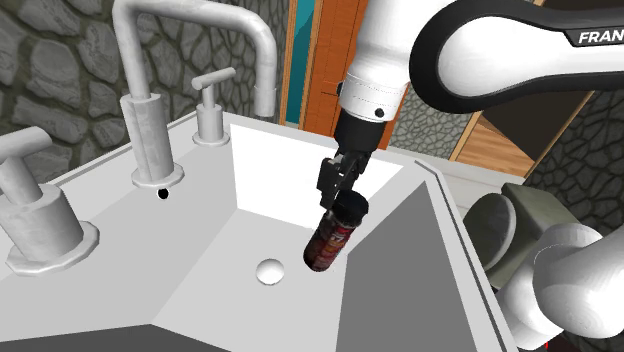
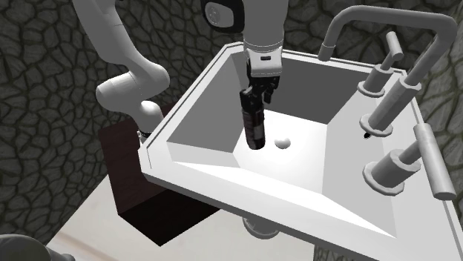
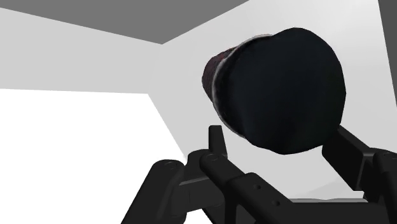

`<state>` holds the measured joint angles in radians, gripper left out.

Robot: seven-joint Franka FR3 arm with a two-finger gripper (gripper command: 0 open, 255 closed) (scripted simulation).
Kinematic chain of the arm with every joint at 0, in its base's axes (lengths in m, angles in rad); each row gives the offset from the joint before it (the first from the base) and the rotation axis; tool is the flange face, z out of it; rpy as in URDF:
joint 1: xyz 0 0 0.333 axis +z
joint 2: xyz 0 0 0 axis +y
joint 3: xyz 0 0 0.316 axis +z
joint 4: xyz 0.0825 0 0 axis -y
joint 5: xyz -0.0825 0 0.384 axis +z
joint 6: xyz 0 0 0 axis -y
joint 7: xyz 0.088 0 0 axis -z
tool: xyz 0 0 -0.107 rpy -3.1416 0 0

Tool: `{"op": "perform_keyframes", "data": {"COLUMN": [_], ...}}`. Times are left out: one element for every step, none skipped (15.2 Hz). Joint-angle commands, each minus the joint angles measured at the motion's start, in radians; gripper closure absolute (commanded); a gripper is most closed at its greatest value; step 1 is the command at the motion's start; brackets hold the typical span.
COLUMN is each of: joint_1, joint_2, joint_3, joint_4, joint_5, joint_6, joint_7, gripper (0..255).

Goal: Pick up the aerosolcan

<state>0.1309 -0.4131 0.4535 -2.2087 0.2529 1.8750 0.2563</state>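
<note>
Far to the shoulder view's left of the jaws, a grey tap handle point(image 1: 35, 215) stands on the sink's deck. Nearer to them rises the tall faucet point(image 1: 150, 110), its spout ending above and to the left of the gripper. A second handle point(image 1: 210, 105) follows, and a small black hole point(image 1: 163, 193) marks the deck at the faucet's foot.

Inside the white sink point(image 1: 280, 170), the round drain point(image 1: 270, 271) lies below the jaws and to their left, close to the can's lower end. The black gripper point(image 1: 340, 190) reaches down into the basin from the white arm point(image 1: 480, 50). Its jaws are open at the aerosol can point(image 1: 333, 238), near its black cap end. The can is dark with a reddish label and is below the jaws, tilted so that its lower end leans toward the drain. Whether its base touches the basin floor cannot be told. Behind the jaws stands an orange wooden door point(image 1: 335, 60).

In the second exterior view, the dark stand point(image 2: 130, 174) sits to the left of the jaws. The can is nearly upright below the open gripper, and the drain point(image 2: 282, 141) lies just right of the can's base. In the wrist view, the fingers point(image 3: 215, 143) stand apart, with the can's black cap point(image 3: 280, 89) beyond their tips.
</note>
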Motion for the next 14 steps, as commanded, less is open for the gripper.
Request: {"op": "perform_keyframes", "data": {"joint_1": [0.000,-0.001,-0.002,-0.002,-0.003,-0.004,-0.005,-0.005,-0.006,-0.007,-0.008,-0.009,-0.009,-0.009], "joint_2": [-0.002,-0.002,-0.002,-0.002,-0.002,-0.002,-0.001,0.000,0.001,0.002,0.004,0.006,0.006,0.006], "joint_3": [-0.002,-0.004,-0.005,-0.007,-0.009,-0.010,-0.012,-0.013,-0.015,-0.016,-0.017,-0.019,-0.019,-0.019], "joint_4": [0.023,0.036,0.049,0.062,0.076,0.090,0.103,0.117,0.132,0.146,0.161,0.176,0.178,0.178], "joint_5": [-0.002,-0.003,-0.004,-0.006,-0.007,-0.009,-0.010,-0.012,-0.013,-0.015,-0.016,-0.018,-0.018,-0.018], "joint_6": [-0.024,-0.037,-0.051,-0.064,-0.077,-0.090,-0.104,-0.117,-0.130,-0.143,-0.156,-0.169,-0.171,-0.171], "joint_7": [0.004,0.005,0.007,0.008,0.009,0.010,0.012,0.013,0.014,0.016,0.017,0.019,0.019,0.019], "gripper": [255,255,255,255,255,255,255,255,255,255,255,255,255,255]}}
